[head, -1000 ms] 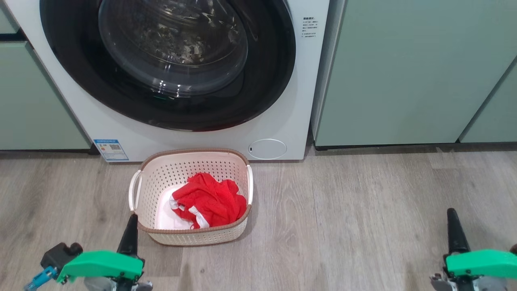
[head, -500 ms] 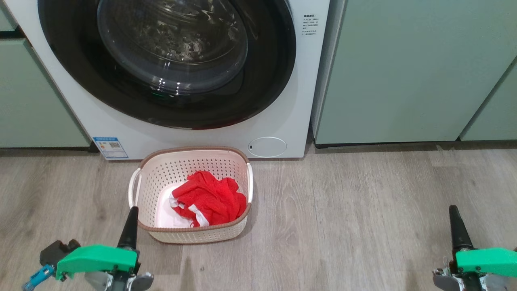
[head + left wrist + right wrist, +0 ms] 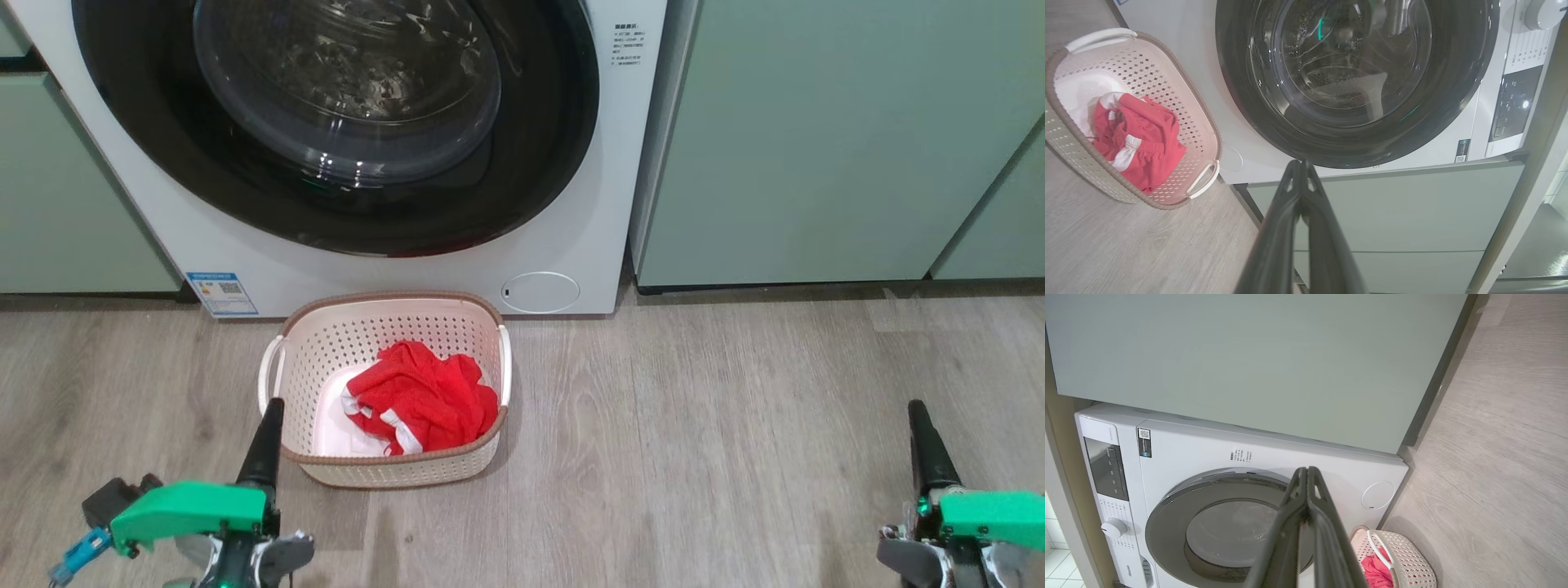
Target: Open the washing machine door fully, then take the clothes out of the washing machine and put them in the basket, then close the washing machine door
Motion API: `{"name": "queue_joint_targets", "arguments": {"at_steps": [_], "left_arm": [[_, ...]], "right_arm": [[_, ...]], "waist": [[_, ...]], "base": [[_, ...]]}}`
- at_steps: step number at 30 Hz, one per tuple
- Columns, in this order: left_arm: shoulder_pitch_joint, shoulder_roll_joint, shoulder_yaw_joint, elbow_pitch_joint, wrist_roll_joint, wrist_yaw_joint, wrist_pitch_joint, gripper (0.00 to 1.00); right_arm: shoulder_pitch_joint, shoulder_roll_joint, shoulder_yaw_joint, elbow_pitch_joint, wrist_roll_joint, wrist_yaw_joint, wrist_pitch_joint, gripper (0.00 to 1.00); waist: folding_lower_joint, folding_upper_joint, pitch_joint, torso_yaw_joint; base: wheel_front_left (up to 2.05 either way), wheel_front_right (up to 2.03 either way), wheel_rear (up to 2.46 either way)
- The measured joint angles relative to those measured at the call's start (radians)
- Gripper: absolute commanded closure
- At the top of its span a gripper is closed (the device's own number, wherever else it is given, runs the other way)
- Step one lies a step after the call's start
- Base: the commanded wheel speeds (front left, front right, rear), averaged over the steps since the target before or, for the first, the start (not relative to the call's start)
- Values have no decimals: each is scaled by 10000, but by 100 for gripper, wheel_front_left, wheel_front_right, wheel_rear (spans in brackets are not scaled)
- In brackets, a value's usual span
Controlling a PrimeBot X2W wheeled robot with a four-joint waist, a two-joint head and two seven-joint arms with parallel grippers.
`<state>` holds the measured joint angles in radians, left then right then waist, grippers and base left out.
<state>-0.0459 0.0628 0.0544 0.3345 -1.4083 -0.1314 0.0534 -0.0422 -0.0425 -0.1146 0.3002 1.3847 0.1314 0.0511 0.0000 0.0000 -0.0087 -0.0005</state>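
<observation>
One washing machine [image 3: 588,204], one basket [image 3: 392,297], two pincers [image 3: 273,406] [image 3: 916,407].

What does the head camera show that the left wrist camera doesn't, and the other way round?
Head camera's extras: the right tool, shut, and a blue sticker low on the washing machine. Left wrist camera's extras: the machine's dark control panel and white knob. Both share: the closed round door, the basket on the floor with red clothes in it, and the left tool, shut.
</observation>
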Motion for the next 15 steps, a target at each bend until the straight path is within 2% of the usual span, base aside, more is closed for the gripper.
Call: {"name": "queue_joint_targets", "arguments": {"at_steps": [15], "left_arm": [[-9, -88, 182, -341, -1346, 0, 360, 100]], "right_arm": [[-96, 0, -130, -117, 1498, -2, 395, 100]], "waist": [[0, 0, 86, 3]], "base": [[0, 0, 0]]}}
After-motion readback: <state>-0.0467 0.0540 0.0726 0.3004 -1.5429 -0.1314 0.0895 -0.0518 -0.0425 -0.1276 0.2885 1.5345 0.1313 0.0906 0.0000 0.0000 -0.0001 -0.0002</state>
